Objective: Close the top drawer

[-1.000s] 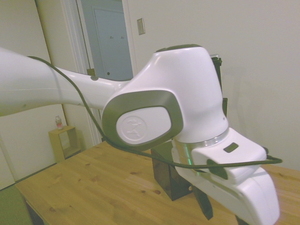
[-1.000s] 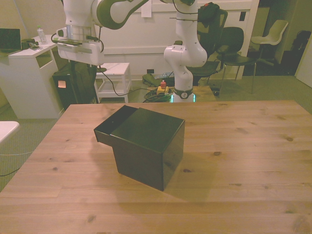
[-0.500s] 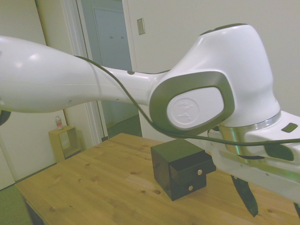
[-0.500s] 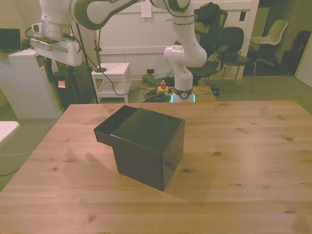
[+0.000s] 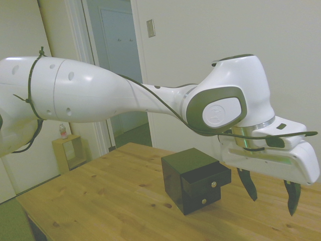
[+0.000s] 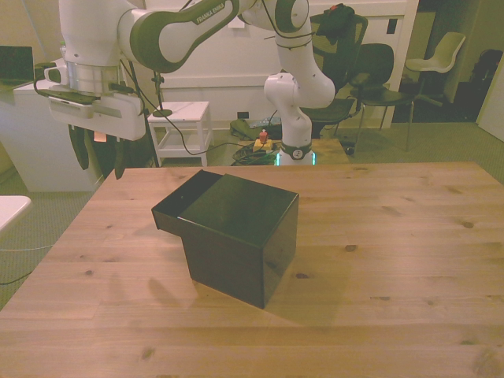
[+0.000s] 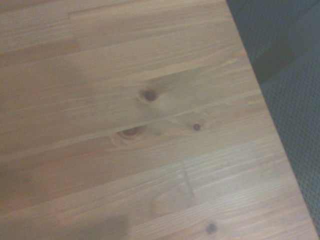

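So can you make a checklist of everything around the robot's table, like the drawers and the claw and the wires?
Surface: wooden table, knots in the boards, bare around the cabinet.
Job's things: top drawer of the black cabinet sticks out, open; brass knob showing.
Clutter: nothing seen on the table.
Grippers: gripper open, holding nothing, hanging above the table beyond the drawer fronts, touching nothing.
Cables: black cable runs along the arm.
Surroundings: chairs, white side table, doorway.
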Robot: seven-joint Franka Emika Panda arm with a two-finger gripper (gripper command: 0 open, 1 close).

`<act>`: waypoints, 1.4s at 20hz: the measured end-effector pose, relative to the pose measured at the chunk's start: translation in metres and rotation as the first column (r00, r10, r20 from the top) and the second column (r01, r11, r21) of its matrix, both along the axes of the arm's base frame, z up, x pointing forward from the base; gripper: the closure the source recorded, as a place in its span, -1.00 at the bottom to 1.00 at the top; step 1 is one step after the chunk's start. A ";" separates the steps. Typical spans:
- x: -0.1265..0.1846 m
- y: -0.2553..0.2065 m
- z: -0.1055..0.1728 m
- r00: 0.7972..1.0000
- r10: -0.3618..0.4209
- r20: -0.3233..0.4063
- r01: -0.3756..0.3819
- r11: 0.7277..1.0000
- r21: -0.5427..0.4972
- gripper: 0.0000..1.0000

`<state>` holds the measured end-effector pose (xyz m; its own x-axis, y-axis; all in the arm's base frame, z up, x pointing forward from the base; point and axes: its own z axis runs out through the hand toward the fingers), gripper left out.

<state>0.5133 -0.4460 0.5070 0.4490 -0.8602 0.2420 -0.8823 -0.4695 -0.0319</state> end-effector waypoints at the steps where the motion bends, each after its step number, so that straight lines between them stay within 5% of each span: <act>1: 0.002 0.003 0.000 1.000 0.003 -0.003 -0.003 1.000 0.004 -1.00; 8: 0.002 0.016 -0.019 0.999 0.008 -0.032 -0.006 0.999 0.036 -1.00; 16: 0.007 0.025 -0.003 1.000 0.013 0.001 -0.013 1.000 0.017 -1.00; 17: 0.008 0.026 -0.003 1.000 0.014 0.003 -0.014 1.000 0.016 1.00; 28: 0.013 0.033 -0.009 1.000 0.023 0.001 -0.023 0.999 0.024 1.00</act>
<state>0.5268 -0.4126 0.4977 0.4684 -0.8551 0.2222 -0.8714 -0.4886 -0.0438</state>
